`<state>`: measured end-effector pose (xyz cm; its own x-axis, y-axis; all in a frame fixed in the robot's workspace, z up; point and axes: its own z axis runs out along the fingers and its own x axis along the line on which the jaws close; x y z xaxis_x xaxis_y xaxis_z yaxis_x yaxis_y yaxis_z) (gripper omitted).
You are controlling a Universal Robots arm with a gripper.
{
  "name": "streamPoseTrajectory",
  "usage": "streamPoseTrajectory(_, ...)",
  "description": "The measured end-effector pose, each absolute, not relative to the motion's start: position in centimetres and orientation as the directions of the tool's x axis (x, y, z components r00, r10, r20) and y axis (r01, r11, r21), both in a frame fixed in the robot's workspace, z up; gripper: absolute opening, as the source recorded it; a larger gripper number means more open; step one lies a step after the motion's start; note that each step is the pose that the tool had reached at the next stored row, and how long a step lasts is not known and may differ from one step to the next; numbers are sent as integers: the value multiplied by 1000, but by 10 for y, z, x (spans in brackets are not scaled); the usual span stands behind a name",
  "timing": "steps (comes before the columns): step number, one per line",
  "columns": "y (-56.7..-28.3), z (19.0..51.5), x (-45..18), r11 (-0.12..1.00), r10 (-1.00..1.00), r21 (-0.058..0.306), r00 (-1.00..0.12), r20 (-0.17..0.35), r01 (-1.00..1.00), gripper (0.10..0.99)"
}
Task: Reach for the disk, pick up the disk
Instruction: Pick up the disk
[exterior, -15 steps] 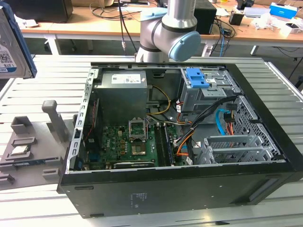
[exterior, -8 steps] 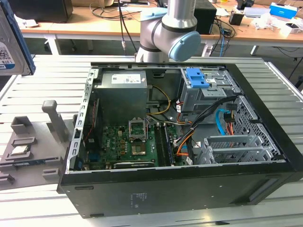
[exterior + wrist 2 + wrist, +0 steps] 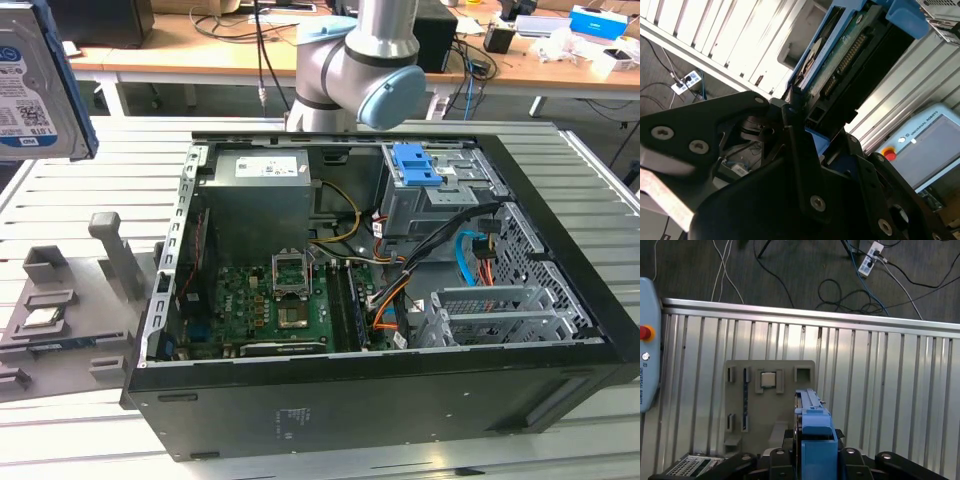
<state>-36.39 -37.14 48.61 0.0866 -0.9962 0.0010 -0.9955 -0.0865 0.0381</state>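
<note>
**Disk lifted in the gripper's hold.** The disk (image 3: 30,90) hangs clear of the ribbed metal worktop (image 3: 90,190) at the far edge of the exterior view's left, its white-and-blue label facing the camera and its blue side frame along one edge. In the second wrist view the gripper (image 3: 820,127) has its black fingers (image 3: 792,112) clamped on the disk, one on each side. The drive's green circuit board and connector row are turned toward that camera.

The first wrist view looks down along the disk's blue-framed edge to a grey fixture (image 3: 770,390) lying on the worktop below. A small square processor chip (image 3: 768,380) sits in one recess of the fixture. A teach pendant (image 3: 647,365) with a red button lies beside the fixture.

In the exterior view an open computer case (image 3: 400,400) rests on the worktop, well apart from the disk toward the exterior view's right. A bare blue latch piece (image 3: 415,165) sits on its drive cage. The robot arm (image 3: 360,60) rises behind the case.
</note>
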Motion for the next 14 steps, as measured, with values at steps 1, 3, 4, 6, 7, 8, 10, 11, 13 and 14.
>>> streamPoseTrajectory(1,-371,486,-360,-87,-996,38,87,1,-996,369)
streamPoseTrajectory(3,-371,486,-353,-87,-996,38,87,1,-996,369)
streamPoseTrajectory(4,-371,486,-350,-87,-996,38,87,1,-996,369)
streamPoseTrajectory(6,-371,486,-338,-87,-996,38,87,1,-996,369)
streamPoseTrajectory(7,-371,486,-336,-86,-996,38,87,1,-996,369)
streamPoseTrajectory(8,-371,486,-332,-87,-996,38,87,1,-996,369)
streamPoseTrajectory(10,-371,486,-323,-87,-996,38,87,1,-996,369)
streamPoseTrajectory(11,-371,486,-320,-87,-996,38,87,1,-996,369)
streamPoseTrajectory(13,-371,486,-310,-86,-996,38,87,1,-996,369)
streamPoseTrajectory(14,-371,486,-305,-87,-996,38,87,1,-996,369)
